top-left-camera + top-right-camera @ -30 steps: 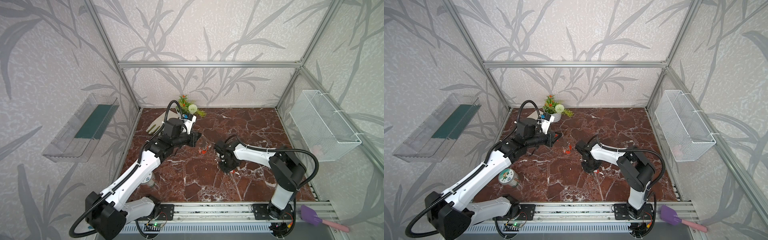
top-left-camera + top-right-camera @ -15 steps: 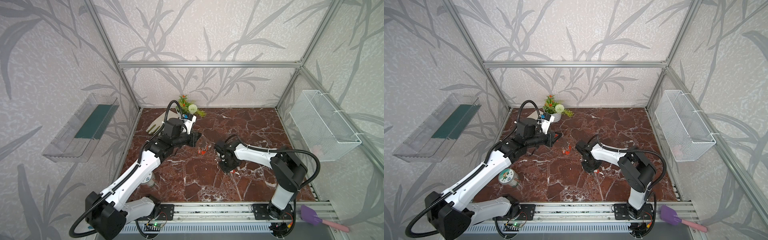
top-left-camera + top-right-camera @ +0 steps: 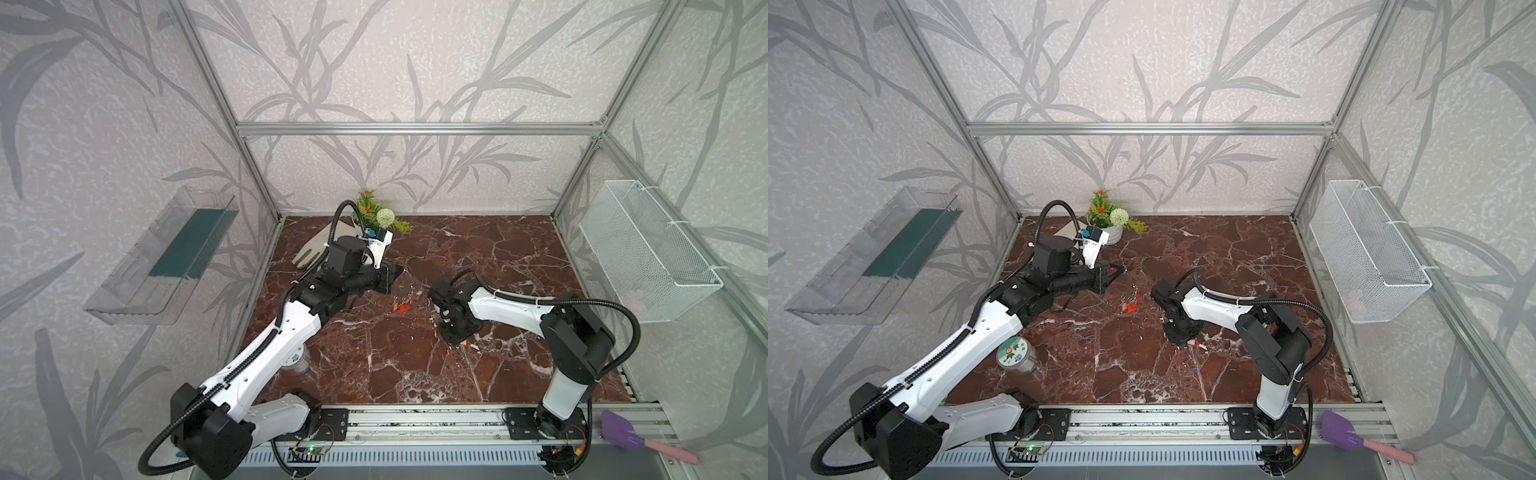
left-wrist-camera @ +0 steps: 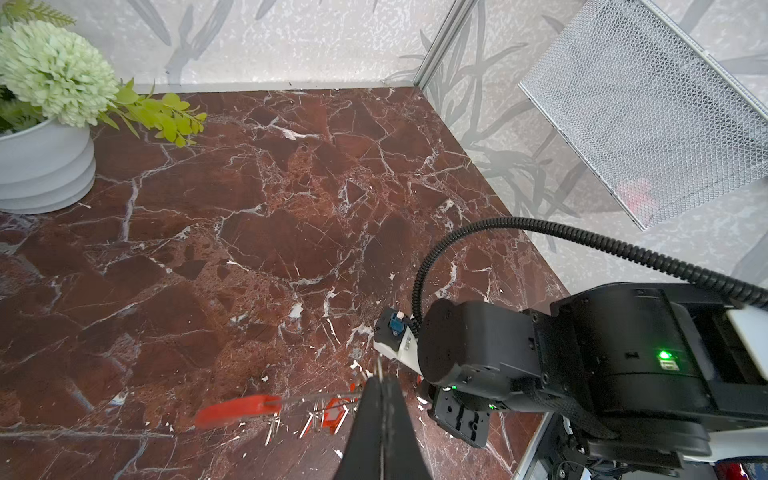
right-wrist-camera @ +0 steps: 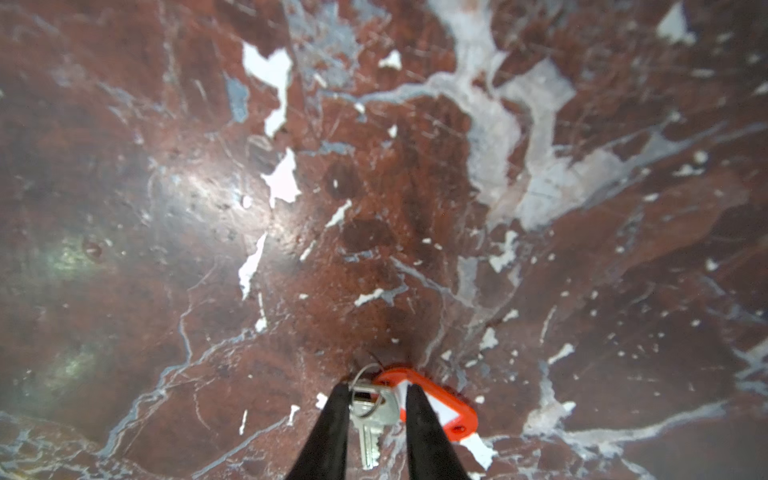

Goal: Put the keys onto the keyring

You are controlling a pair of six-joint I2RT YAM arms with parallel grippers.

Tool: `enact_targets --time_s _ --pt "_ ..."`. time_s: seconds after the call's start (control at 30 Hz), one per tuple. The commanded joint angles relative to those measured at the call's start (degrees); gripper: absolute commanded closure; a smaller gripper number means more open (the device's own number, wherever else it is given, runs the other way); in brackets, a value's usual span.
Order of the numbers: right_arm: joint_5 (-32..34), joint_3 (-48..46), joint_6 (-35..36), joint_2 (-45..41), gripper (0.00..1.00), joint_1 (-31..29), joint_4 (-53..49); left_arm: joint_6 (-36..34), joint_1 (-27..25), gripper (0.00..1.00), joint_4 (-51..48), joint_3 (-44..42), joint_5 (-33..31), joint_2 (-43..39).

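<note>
Red-brown marble tabletop forms the floor of a cell walled in leaf-patterned paper. Near its middle the left gripper is raised over the marble, jaws pressed together on the thin wire of the keyring, whose red sleeve juts to one side. Keys with orange tags dangle from the wire beneath it. A little to the right and nearer the front rail, the right gripper points straight down at the marble. Its jaws are narrowly set either side of the silver head of a loose key, and that key's orange tag lies flat beside them.
</note>
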State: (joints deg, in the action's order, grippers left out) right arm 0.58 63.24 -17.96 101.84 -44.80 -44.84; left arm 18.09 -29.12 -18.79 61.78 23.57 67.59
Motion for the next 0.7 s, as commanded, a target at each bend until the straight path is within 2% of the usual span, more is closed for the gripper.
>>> enact_targets --time_s 0.0,0.3,0.37,0.53,0.57,0.67 --pt "0.4 1.1 -0.2 -0.1 0.74 -0.2 -1.2 0.2 0.1 1.00 1.9 0.5 0.2 -1.1" --pt "1.1 3.8 -0.2 1.2 0.74 -0.3 -3.9 0.1 0.2 1.00 1.7 0.6 -0.4 -1.4" --pt "0.7 3.9 0.4 0.9 0.54 -0.3 -3.7 0.0 0.2 1.00 1.6 0.8 -1.4 -1.6" --pt "0.9 4.4 0.3 1.1 0.36 -0.3 -4.3 -1.5 0.4 1.00 -0.2 1.1 -6.3 -3.1" --pt "0.8 4.6 0.4 1.1 0.36 -0.3 -4.5 -1.7 0.6 1.00 -0.7 1.1 -7.7 -3.6" --pt "0.5 4.4 0.5 1.0 0.47 -0.3 -4.4 -2.2 1.1 1.00 -0.7 0.3 -8.5 -4.8"
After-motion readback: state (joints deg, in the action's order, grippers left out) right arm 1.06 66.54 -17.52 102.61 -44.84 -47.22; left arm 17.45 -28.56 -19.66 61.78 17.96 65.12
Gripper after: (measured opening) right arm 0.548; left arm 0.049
